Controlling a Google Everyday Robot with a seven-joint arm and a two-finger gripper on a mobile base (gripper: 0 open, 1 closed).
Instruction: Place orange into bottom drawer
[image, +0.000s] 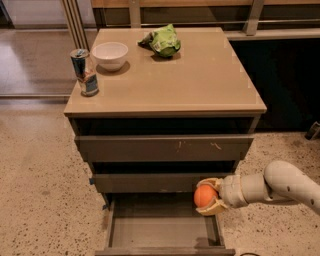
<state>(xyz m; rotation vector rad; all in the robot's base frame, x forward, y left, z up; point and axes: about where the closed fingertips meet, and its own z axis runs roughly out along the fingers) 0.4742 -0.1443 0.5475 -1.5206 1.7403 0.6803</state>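
Tool (207, 197) pinching orange (204, 195), at 3 o'clock edge of open bottom drawer (160, 234). Step: transport. Next: toward 9 o'clock, lower, release.

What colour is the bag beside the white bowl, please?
Green bag, camera view; gripper holds orange above bottom drawer.

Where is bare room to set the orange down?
The bottom drawer floor is bare left of the pincer, which holds the orange above its right side. The cabinet top is free at front and right; can, white bowl and green bag crowd the back.
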